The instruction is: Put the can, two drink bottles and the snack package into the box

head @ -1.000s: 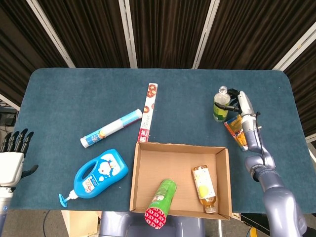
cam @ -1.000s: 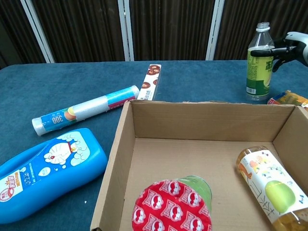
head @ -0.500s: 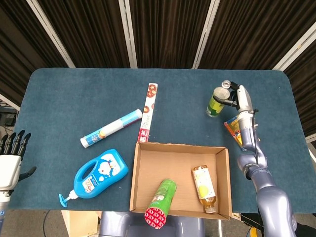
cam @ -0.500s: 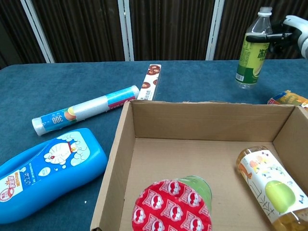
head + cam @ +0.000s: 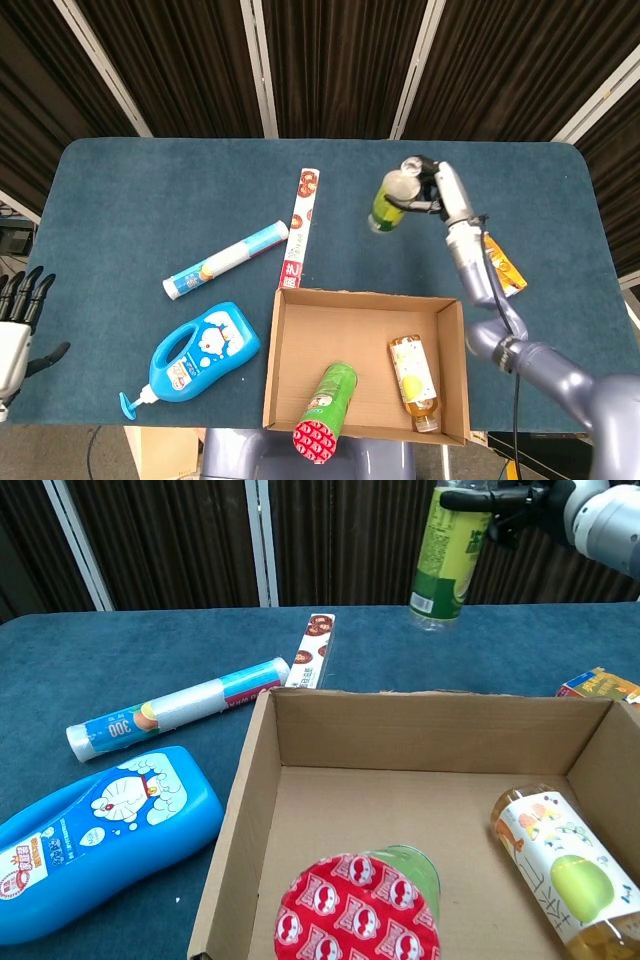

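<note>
Your right hand (image 5: pixel 440 190) gripped the green-labelled drink bottle (image 5: pixel 388 199) near its neck, clear of the blue table (image 5: pixel 140 190) and beyond the cardboard box's (image 5: pixel 273 340) far wall. In the box lay the red-lidded can (image 5: pixel 326 401) and a yellow drink bottle (image 5: pixel 412 380). The orange snack package (image 5: pixel 501 266) lay right of the box. Your left hand (image 5: pixel 18 325) hung open, fingers spread, off the table's left edge.

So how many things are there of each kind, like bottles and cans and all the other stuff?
Drink bottles: 2, the green bottle held up by the right hand, and the yellow bottle in the box.
Cans: 1, the green can.
Snack packages: 1.
Detergent bottles: 1.
Bag rolls: 1.
Long wrap boxes: 1.
Cardboard boxes: 1.
Total: 8
</note>
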